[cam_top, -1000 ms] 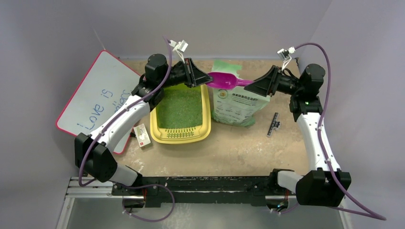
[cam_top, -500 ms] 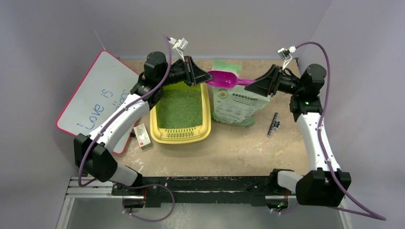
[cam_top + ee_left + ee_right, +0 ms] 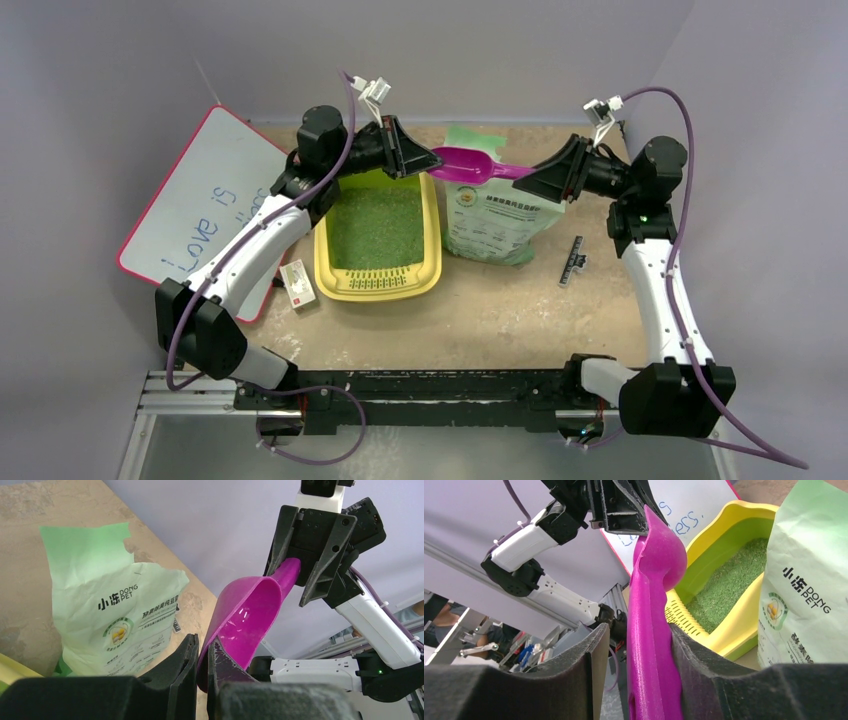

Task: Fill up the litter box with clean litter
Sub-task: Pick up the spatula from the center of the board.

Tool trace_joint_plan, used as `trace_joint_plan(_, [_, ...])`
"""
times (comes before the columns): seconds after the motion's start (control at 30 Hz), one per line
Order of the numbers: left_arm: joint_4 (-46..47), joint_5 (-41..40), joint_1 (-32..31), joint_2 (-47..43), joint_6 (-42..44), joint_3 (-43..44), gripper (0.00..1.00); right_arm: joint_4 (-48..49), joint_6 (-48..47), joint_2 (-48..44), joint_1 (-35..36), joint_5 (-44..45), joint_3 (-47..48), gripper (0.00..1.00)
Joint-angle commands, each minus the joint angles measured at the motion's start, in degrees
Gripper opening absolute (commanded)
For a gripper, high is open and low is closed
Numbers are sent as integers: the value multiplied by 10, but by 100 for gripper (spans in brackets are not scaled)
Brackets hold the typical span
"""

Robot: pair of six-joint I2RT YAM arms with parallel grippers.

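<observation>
Top external: litter box on worktop, already layered with clean litter. My left pincer pinches purple scoop rim; right pincer straddles handle, clamp unclear. Scoop empty; maybe top-up left.

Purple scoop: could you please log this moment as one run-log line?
scoop: empty, mid-air | left claw: shut on bowl rim | right claw: around handle, grip unclear | litter box: holds green litter

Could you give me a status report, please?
Left gripper shut on purple scoop rim; right gripper around its handle, grip unclear. Litter box holds green litter. No obstruction.
</observation>
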Motion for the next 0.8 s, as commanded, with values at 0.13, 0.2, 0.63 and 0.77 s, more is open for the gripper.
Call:
trace_joint_plan(0.13, [15,-7,14,3,11,16,0,46,13,-19,-2,-13,4,65])
trace_joint_plan(0.2, [9,2,14,5,15,19,0,46,12,-17,-2,-10,4,66])
trace_joint_plan(0.63, [10,9,14,12,15,17,0,81,30,-6,-2,-9,2,51])
trace_joint_plan(0.77, [10,7,14,16,14,19,0,83,30,-6,-2,-10,-3,50])
